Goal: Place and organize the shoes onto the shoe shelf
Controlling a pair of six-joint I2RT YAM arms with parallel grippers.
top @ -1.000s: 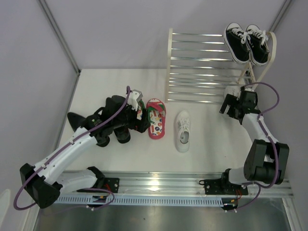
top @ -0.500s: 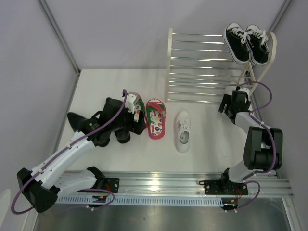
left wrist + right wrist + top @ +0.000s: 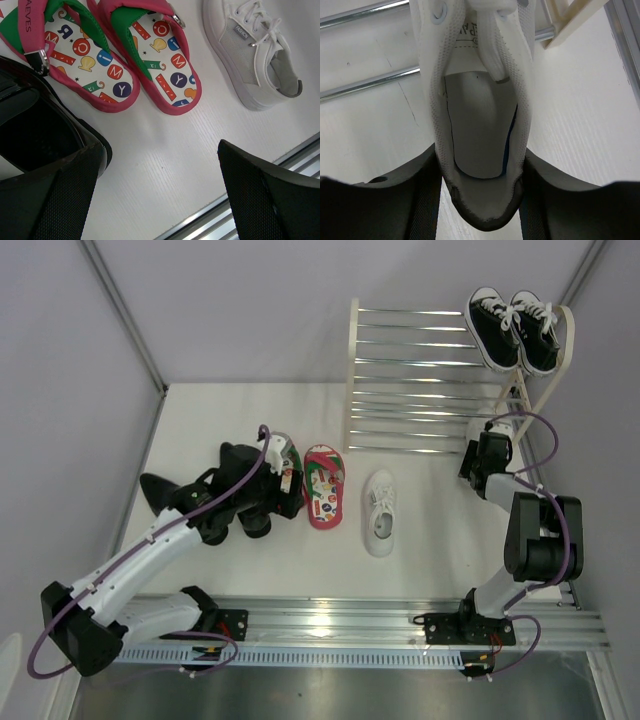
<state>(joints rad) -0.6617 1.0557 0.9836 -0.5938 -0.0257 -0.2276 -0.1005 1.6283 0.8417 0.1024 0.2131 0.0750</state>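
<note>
My right gripper [image 3: 481,172] is shut on the heel of a white sneaker [image 3: 475,115]. The sneaker's toe lies over the lower bars [image 3: 370,85] of the shoe shelf [image 3: 420,380]. In the top view this gripper [image 3: 487,448] is at the shelf's lower right end. The other white sneaker [image 3: 381,512] lies on the floor. My left gripper [image 3: 159,150] is open and empty above the floor. It is just near of the two red flip-flops [image 3: 165,65], with a black dress shoe [image 3: 40,135] at its left finger. In the top view it [image 3: 272,478] partly covers the left flip-flop.
A pair of black canvas sneakers [image 3: 515,328] sits on the shelf's top tier at the right. The second black dress shoe [image 3: 165,495] lies by the left wall. The metal base rail [image 3: 380,625] runs along the near edge. Walls close both sides.
My right gripper has moved down toward the shelf's lower right end and closed on the sneaker. My left gripper has shifted slightly left over the flip-flops.
</note>
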